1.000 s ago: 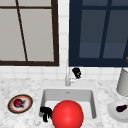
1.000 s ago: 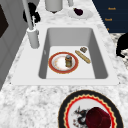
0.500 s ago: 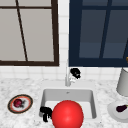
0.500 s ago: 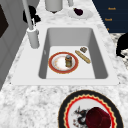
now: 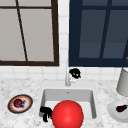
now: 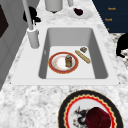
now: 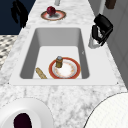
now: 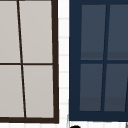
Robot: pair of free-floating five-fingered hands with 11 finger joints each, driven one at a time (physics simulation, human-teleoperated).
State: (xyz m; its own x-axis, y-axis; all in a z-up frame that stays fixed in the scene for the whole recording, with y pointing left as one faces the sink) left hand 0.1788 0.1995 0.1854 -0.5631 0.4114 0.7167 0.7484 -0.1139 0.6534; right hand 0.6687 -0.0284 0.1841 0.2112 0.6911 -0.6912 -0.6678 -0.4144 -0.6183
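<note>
My right hand (image 5: 74,73) is up at the faucet (image 5: 67,79), at the far edge of the sink (image 5: 93,100). The right side view shows what the front can't: its fingers (image 7: 96,33) curl round the faucet's handle, still apart, not clamped on it. My left hand (image 5: 45,113) hangs off the near left corner of the sink, fingers drooping loose, holding nothing. From the front a red ball (image 5: 67,114) blocks the basin; the left side view looks in and shows a red-rimmed plate (image 6: 55,69) with a small jar (image 6: 68,60) on it, a breadstick (image 6: 82,56) just beside.
</note>
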